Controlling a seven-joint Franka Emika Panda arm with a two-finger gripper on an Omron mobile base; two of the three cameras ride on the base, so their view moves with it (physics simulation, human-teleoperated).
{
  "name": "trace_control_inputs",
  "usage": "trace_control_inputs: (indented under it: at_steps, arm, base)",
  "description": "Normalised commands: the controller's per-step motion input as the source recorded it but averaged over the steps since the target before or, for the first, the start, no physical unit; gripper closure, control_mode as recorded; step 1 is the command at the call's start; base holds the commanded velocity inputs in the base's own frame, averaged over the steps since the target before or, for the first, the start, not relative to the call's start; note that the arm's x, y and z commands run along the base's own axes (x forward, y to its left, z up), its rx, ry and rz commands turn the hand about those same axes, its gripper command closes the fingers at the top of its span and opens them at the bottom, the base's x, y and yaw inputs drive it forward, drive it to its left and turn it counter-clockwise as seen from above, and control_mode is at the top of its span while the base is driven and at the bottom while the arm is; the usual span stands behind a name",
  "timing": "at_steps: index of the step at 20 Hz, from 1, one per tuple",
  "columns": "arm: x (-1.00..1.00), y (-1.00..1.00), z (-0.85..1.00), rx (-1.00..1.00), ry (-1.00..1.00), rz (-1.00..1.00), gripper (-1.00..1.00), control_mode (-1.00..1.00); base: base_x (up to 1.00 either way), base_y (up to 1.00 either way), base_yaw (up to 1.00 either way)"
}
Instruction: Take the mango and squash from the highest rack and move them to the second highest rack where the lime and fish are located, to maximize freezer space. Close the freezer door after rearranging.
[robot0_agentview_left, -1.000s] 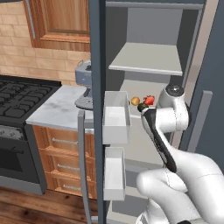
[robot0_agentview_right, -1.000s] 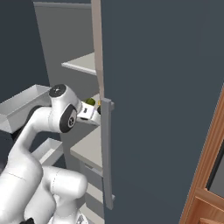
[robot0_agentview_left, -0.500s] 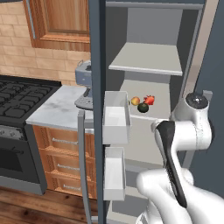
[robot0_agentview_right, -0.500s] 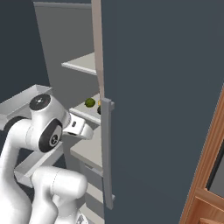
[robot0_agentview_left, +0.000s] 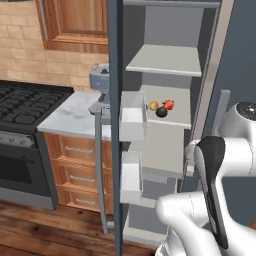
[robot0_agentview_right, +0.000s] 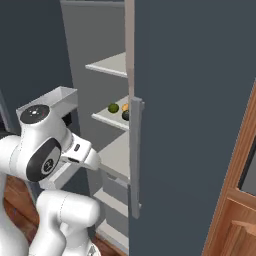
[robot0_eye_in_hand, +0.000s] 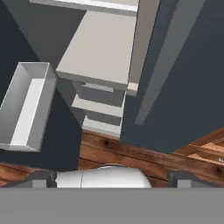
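Note:
The freezer (robot0_agentview_left: 165, 60) stands open, its freezer door (robot0_agentview_left: 115, 50) edge-on at the left with pale bins (robot0_agentview_left: 132, 117). On one shelf (robot0_agentview_left: 177, 117) lie the mango (robot0_agentview_left: 153, 105), the red-orange fish (robot0_agentview_left: 168, 104) and the near-black squash (robot0_agentview_left: 161, 112). From the right, the lime (robot0_agentview_right: 113, 107) sits beside the mango (robot0_agentview_right: 125, 106) and squash (robot0_agentview_right: 125, 115). My gripper (robot0_eye_in_hand: 111, 179) is open with nothing between its fingertips (robot0_eye_in_hand: 41, 179). It hangs below that shelf, over a lower shelf (robot0_eye_in_hand: 100, 48) and the wood floor.
A door bin (robot0_eye_in_hand: 26, 109) lies left of the hand. The door's long bar handle (robot0_agentview_left: 98, 165) hangs outside. A stove (robot0_agentview_left: 25, 100), marble counter (robot0_agentview_left: 70, 115) and wooden drawers (robot0_agentview_left: 75, 160) stand at left. A closed dark door (robot0_agentview_right: 190, 125) with handle (robot0_agentview_right: 135, 155) fills the right.
My arm has drawn back from the shelf with the food and dropped lower and to the right. The mango, squash, fish and lime have stayed where they were.

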Motion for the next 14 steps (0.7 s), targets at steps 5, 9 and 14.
trace_control_inputs:
  at_steps: [5,9,14]
  arm:
    - [0.0,0.0,0.0,0.0,0.0,0.0,-1.0,1.0]
    - [0.0,0.0,0.0,0.0,0.0,0.0,-1.0,1.0]
    - [0.0,0.0,0.0,0.0,0.0,0.0,-1.0,1.0]
  base:
    - [-0.99,0.59,0.0]
    - [-0.68,0.99,0.0]
    - [-0.22,1.0,0.0]
